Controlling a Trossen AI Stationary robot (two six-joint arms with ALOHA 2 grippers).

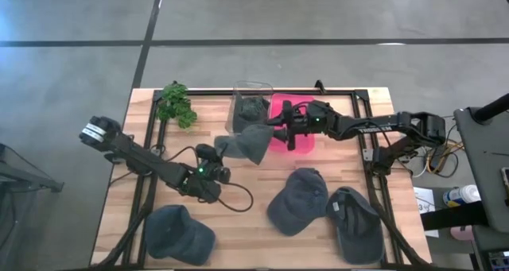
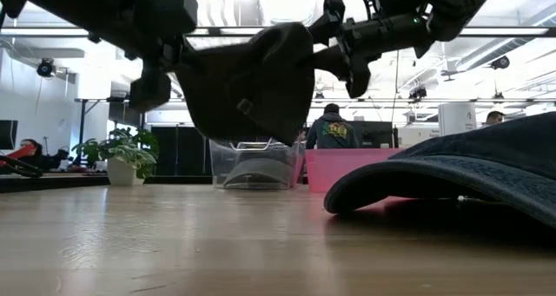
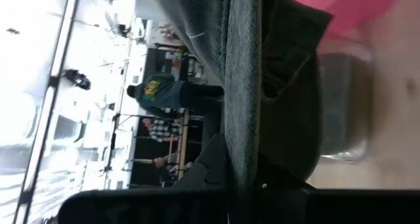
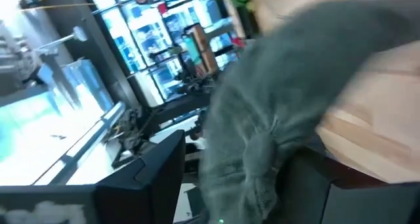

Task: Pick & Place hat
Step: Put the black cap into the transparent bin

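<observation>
- A dark grey hat (image 1: 248,143) hangs in the air over the middle of the worktop (image 1: 238,223), between the two arms.
- The hat is soft and floppy. It droops down like a bag, and a small strap shows on its back in the low view (image 2: 248,88).
- The left hand (image 1: 216,153) is shut tight on one edge of the hat.
- The right hand (image 1: 280,131) is at the other edge of the hat. Its fingers stand apart, and I cannot tell if they grip the cloth.
- Behind the hat stands a clear bin (image 1: 253,92) with another dark hat inside, and right beside it a pink bin (image 1: 302,144).
- Three more dark caps lie flat on the worktop: one at the front left (image 1: 180,233) and two at the front right (image 1: 298,201), (image 1: 355,223).
- A small green plant (image 1: 176,104) stands at the back left.
</observation>
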